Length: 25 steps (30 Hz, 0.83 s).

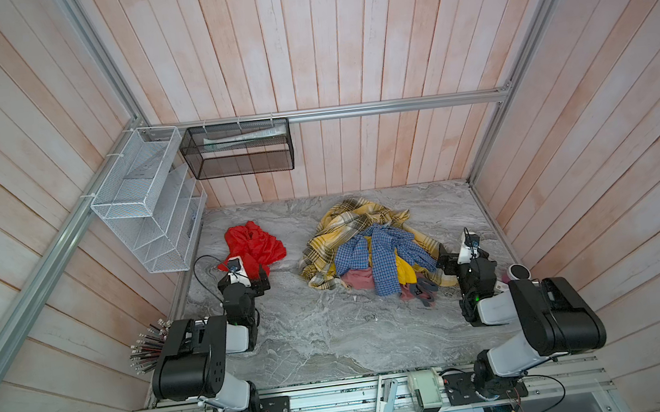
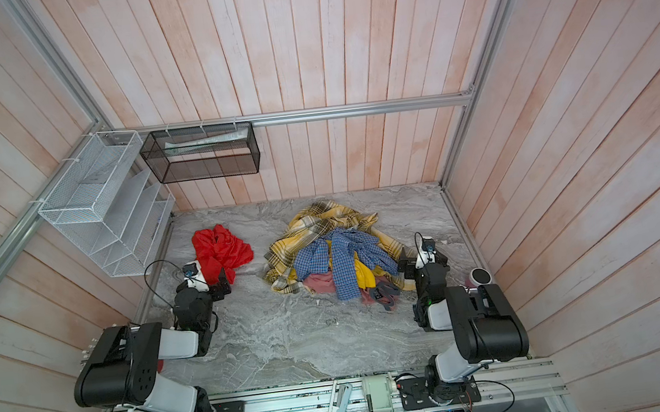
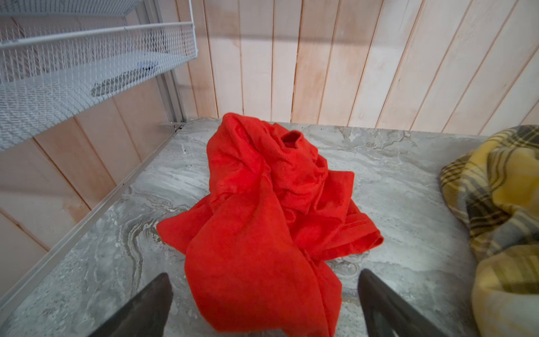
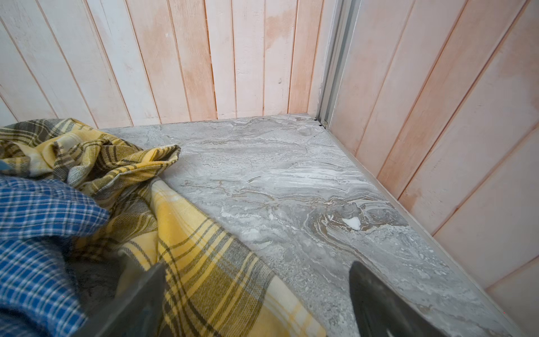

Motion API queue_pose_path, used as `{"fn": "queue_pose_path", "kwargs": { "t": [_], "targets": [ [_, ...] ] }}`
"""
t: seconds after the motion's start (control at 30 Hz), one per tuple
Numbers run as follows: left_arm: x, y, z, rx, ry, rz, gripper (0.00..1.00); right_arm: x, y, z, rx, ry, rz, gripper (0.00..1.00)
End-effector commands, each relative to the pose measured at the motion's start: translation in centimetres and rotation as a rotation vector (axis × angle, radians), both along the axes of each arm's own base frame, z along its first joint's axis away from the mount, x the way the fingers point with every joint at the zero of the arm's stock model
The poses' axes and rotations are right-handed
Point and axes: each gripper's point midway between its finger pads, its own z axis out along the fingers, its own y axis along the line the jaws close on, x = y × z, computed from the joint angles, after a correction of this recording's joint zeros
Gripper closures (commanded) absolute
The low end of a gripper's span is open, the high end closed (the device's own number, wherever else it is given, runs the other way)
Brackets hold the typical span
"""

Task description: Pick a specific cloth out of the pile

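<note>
The cloth (image 1: 255,244) (image 2: 221,252) (image 3: 262,204) is plain bright red and lies crumpled by itself on the marble table at the back left, apart from the pile (image 1: 366,249) (image 2: 333,252). My left gripper (image 1: 261,280) (image 2: 223,284) (image 3: 264,291) stands open at the cloth's near end, which lies between the wide-spread fingers, touching neither. The pile is yellow plaid (image 4: 189,248) with a blue checked shirt (image 4: 38,221), pink, yellow and grey pieces. My right gripper (image 1: 445,261) (image 2: 403,264) (image 4: 256,280) is open at the pile's right edge, above the plaid hem.
A white mesh rack (image 1: 144,205) (image 3: 73,73) hangs on the left wall just beyond the red cloth. A black mesh basket (image 1: 239,149) hangs on the back wall. A round white and black object (image 1: 517,271) sits by the right wall. Plank walls close in three sides.
</note>
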Motion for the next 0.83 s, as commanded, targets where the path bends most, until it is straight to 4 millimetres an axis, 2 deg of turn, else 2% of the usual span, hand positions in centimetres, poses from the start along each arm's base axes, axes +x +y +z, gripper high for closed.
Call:
{"fn": "queue_pose_path", "kwargs": {
  "t": [0.0, 0.8],
  "targets": [
    [0.50, -0.51, 1.68, 0.008, -0.066, -0.037, 0.00, 0.38, -0.09, 1.08, -0.005, -0.031, 0.004, 0.02],
    [0.66, -0.60, 1.32, -0.005, -0.041, -0.058, 0.00, 0.41, -0.06, 1.10, -0.004, -0.032, 0.005, 0.02]
  ]
}}
